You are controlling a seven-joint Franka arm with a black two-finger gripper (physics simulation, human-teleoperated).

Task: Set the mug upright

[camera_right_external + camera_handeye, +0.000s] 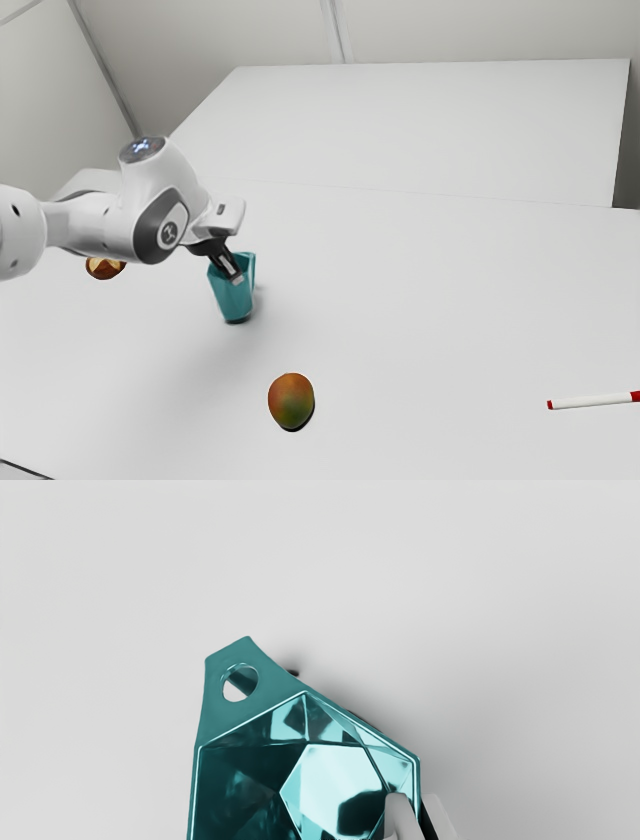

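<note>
Teal and faceted, the mug [236, 303] is mouth up and roughly upright, my gripper [234, 274] pinching its wall, one finger inside, one outside. From the mug, the mango [291, 400] lies nearer the exterior camera, the red-and-white marker [592, 401] well off to the exterior view's right, and a partly hidden brown-and-yellow object [105, 269] to its left.

Worktop [420, 300]: bright, pale, diffuse light; broad soft grey shadow near mug [234, 302], exterior view.
Mug interior: pale glare on facets, dark reflections between, wrist view.
Mango [291, 400]: thin dark shadow hugging its underside.
</note>
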